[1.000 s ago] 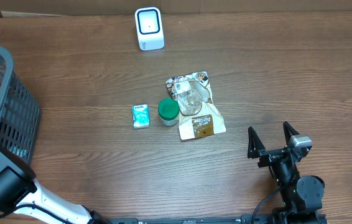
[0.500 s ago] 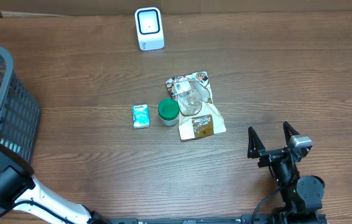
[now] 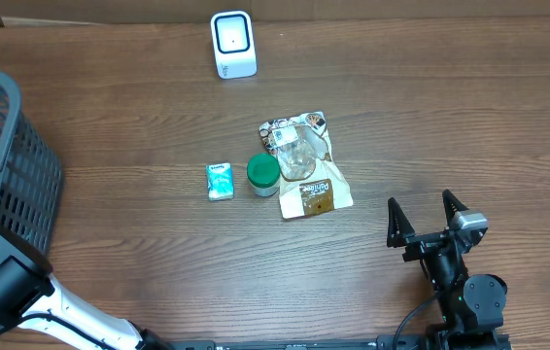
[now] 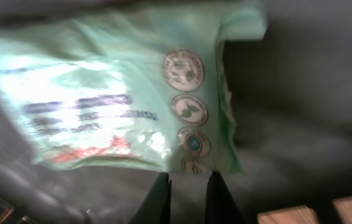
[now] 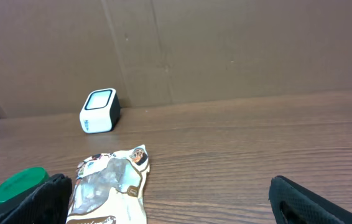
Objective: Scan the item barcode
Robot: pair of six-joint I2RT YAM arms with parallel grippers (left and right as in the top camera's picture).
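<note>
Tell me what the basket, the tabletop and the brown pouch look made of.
Basket: probably dark grey moulded plastic, matte, going by its uniform grid wall.
Tabletop: brown wood or wood-look laminate; grain streaks show, with a slight sheen.
Brown pouch: glossy plastic film with a clear window, judging by the glare and wrinkles.

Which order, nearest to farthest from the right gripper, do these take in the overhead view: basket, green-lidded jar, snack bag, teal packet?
Measured from the right gripper:
1. snack bag, mid-table, up and to the left.
2. green-lidded jar, beside the bag's left edge.
3. teal packet, left of the jar.
4. basket, far left edge.
</note>
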